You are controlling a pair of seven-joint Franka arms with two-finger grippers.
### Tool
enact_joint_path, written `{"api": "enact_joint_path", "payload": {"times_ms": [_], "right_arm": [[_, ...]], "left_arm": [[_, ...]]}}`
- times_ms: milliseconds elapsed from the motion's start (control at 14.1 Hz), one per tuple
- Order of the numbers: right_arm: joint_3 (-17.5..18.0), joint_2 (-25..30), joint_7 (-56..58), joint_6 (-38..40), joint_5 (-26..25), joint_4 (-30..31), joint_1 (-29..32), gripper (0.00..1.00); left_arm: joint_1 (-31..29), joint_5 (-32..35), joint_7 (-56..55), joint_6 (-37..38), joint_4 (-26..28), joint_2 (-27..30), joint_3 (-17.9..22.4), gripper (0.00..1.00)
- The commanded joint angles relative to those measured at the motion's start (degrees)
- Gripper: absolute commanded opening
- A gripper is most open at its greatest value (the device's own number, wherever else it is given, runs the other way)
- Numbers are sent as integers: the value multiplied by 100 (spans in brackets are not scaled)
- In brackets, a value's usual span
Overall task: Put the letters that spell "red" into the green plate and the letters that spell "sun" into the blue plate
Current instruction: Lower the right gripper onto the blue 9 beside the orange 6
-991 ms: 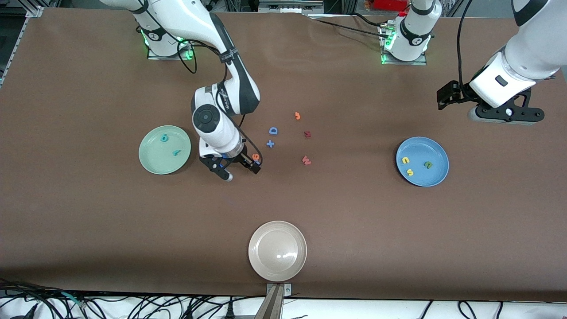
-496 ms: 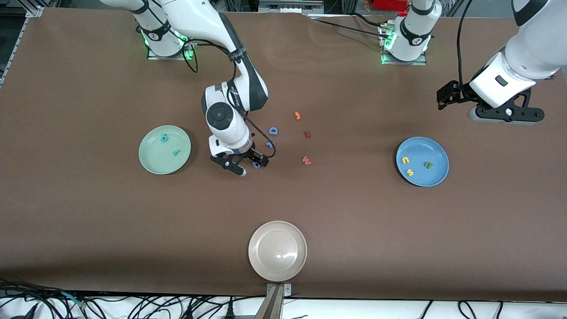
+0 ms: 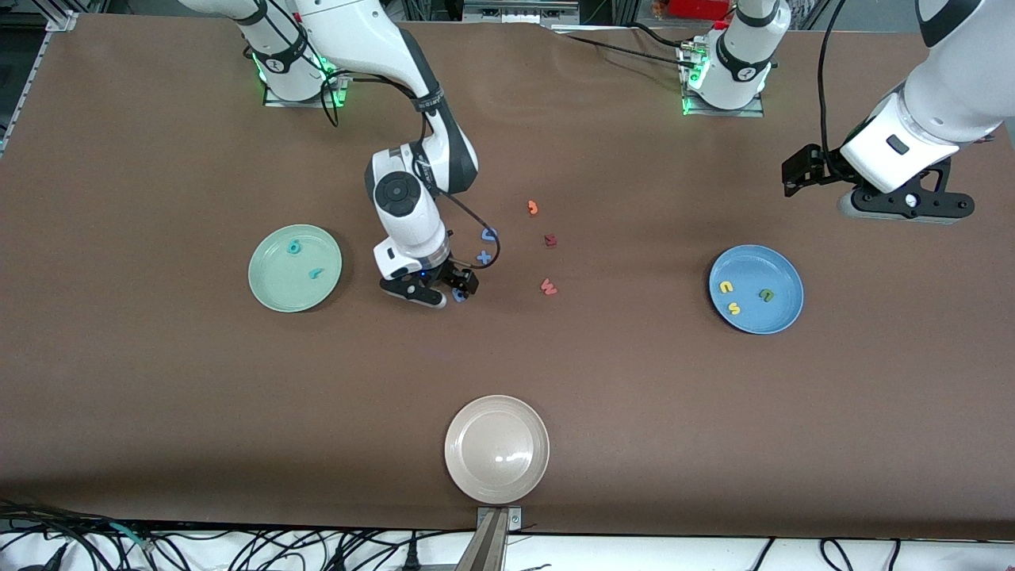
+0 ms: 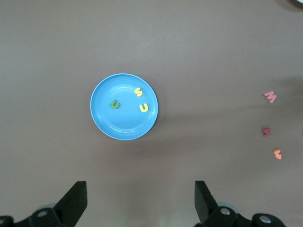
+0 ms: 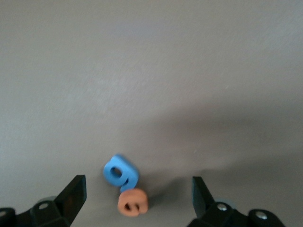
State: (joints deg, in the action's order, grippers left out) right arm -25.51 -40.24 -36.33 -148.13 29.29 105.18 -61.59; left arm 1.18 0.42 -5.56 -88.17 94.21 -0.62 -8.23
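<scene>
My right gripper (image 3: 440, 289) is open and low over the table's middle. Its jaws straddle the orange e (image 5: 133, 203), apart from it. A small blue letter (image 5: 120, 172) lies against the e. The green plate (image 3: 285, 289) holds the teal d (image 3: 294, 247) and teal r (image 3: 316, 273). The blue plate (image 3: 761, 317) carries the yellow u (image 3: 725, 287), yellow s (image 3: 734, 308) and green n (image 3: 766, 295). My left gripper (image 3: 904, 204) waits open over bare table at the left arm's end. In the left wrist view the blue plate (image 4: 124, 127) appears above the open left gripper's fingers.
A blue D (image 3: 489, 234), a blue plus (image 3: 484, 257), an orange hooked letter (image 3: 533, 208) and two red letters (image 3: 550, 239) (image 3: 548, 287) lie scattered beside the right gripper. A beige plate (image 3: 496, 449) sits near the front edge.
The right gripper has come lower over the orange e, which it now covers in the front view. The left arm has not moved.
</scene>
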Motion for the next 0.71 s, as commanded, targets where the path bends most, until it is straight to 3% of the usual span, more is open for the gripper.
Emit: {"api": "enact_joint_path", "payload": {"times_ms": [0,637], "right_arm": [[-51,42,-190,-111,-90,73,-213,98],[-279,7,-85,-164,-397,213,-512,98]], "left_arm": [[23,-148,-42,142,-192,-88,23,100],[32,-148,-42,142,-201,-105,14,100]]}}
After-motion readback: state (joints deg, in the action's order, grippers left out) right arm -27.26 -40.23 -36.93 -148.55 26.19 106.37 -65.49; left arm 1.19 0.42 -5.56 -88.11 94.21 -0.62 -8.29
